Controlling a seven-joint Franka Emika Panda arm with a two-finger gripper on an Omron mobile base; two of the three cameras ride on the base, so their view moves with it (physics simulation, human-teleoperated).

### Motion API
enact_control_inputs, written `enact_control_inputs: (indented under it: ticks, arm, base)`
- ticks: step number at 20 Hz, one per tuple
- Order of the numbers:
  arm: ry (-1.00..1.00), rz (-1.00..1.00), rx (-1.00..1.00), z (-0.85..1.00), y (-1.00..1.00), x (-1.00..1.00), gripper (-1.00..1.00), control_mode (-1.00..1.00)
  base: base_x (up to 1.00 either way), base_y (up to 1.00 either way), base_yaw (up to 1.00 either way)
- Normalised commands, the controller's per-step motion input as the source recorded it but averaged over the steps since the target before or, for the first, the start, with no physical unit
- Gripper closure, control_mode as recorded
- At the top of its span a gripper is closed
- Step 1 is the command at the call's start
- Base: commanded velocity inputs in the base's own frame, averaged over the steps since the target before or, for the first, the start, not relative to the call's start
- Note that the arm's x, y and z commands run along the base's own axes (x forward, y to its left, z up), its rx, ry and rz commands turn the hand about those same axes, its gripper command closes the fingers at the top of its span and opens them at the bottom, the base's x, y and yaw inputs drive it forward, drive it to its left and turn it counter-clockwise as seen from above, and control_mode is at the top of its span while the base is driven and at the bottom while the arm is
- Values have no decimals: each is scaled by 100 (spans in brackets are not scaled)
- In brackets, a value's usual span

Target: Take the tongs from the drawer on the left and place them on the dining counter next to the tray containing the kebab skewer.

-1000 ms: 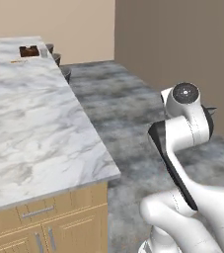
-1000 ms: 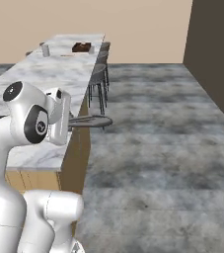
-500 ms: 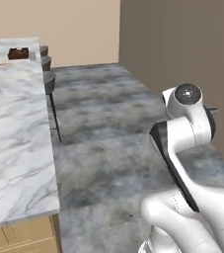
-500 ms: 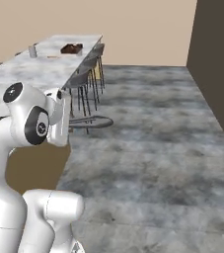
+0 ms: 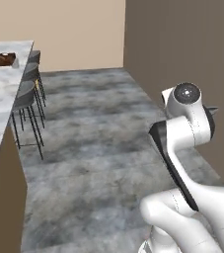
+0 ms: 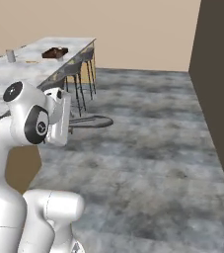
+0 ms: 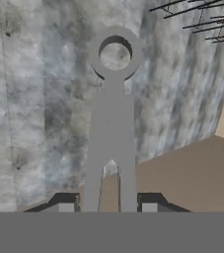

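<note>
Grey floor [image 6: 148,148] beneath; claw [image 7: 108,205] pinching tongs [image 7: 111,123], ring end outward; tray [image 6: 55,53] on dining counter [image 6: 15,74].

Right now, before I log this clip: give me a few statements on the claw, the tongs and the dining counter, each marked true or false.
1. The claw is shut on the tongs. True.
2. The tongs lie on the dining counter. False: they are carried in the air over the grey floor, sticking out forward from the claw.
3. The tongs' ring end points away from the claw. True.
4. The tray sits on the floor by the stools. False: it rests on the dining counter, towards the far end.
5. The stools stand along the counter's side. True.
</note>
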Motion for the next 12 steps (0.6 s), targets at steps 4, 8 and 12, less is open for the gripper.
enact_control_inputs:
  ticks: [4,8,12]
  arm:
    - [0,0,0,0,0,0,100,100]
    - [0,0,0,0,0,0,100,100]
    - [0,0,0,0,0,0,100,100]
  base:
    - [100,-100,25]
    - [100,-85,26]
    - [100,-53,29]
